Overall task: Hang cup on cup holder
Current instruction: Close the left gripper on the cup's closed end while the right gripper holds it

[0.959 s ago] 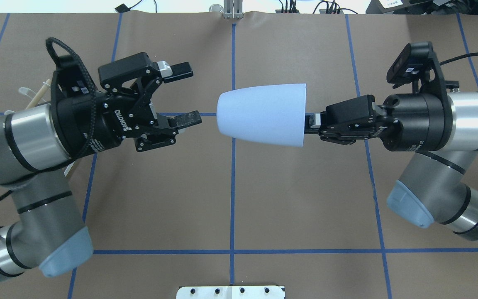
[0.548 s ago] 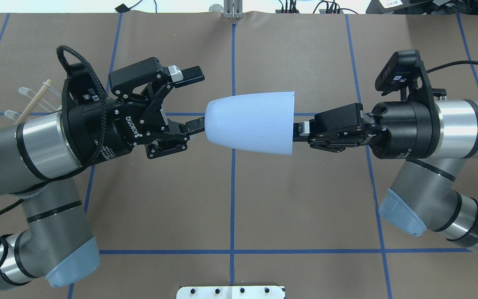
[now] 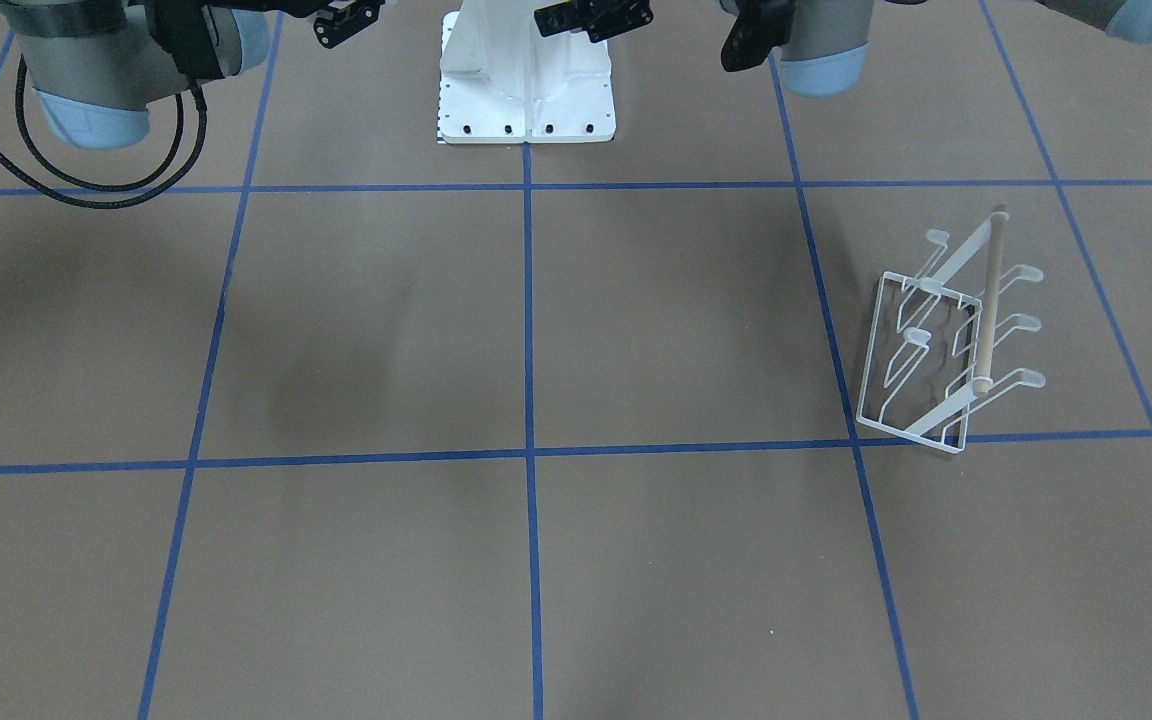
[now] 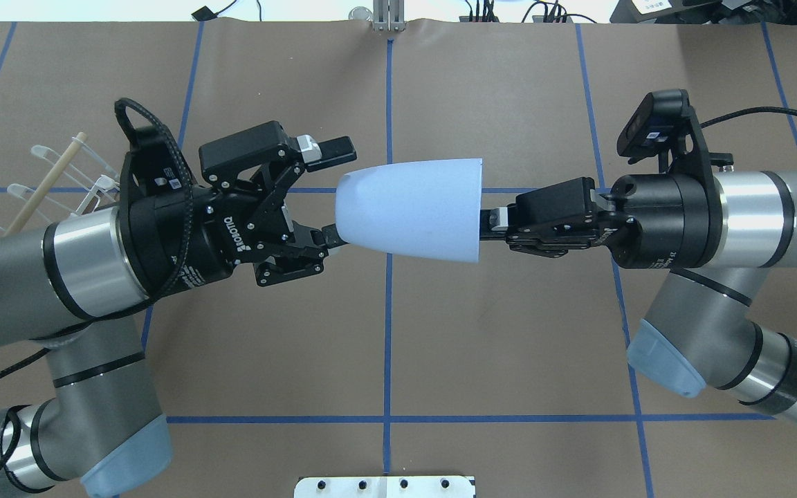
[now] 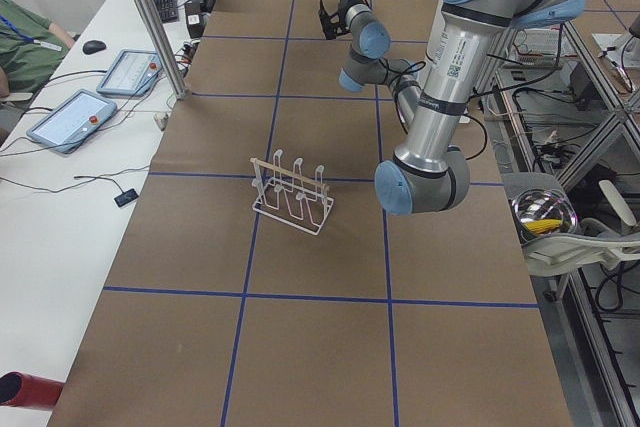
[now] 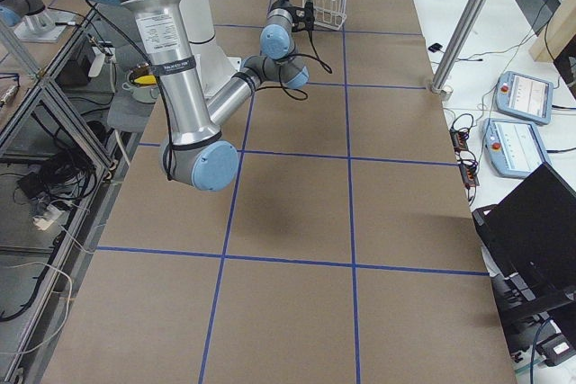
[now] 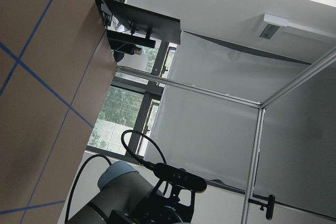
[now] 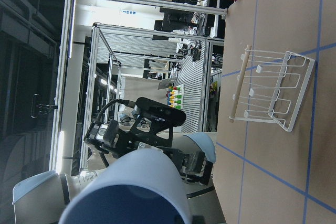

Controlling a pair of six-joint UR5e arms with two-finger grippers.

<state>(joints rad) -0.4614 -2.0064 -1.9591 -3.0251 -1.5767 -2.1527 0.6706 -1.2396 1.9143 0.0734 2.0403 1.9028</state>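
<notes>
Right end effector (image 4: 485, 225): clenched on the rim of the cup (image 4: 409, 209), fingers pinched thin at the wide open mouth. Left end effector (image 4: 336, 194): released, fingers spread wide either side of the cup's narrow closed base, one tip by the upper edge, the other by the lower edge (contact or a hair apart, can't tell).

Cup lies on its side in the air over the worktop (image 3: 636, 330), base toward the left arm, mouth toward the right arm, between the two wrists. In the overhead view it sits across the centre blue tape line (image 4: 388, 332). The right wrist view shows the cup (image 8: 131, 192) low in the picture, its rim and darker inside facing the camera, with the left end effector (image 8: 152, 132) just behind it.

Cup holder (image 3: 984, 310) stands on the worktop on the robot's left side, well apart from the cup, frame base flat, prongs up, wooden dowel along the top. In the overhead view only part of it (image 4: 59, 180) shows, the rest hidden under the left forearm. The left side view shows it (image 5: 292, 197) upright beside the near arm's elbow.

Robot base plate (image 3: 526, 90) sits at the worktop edge between the arms.
</notes>
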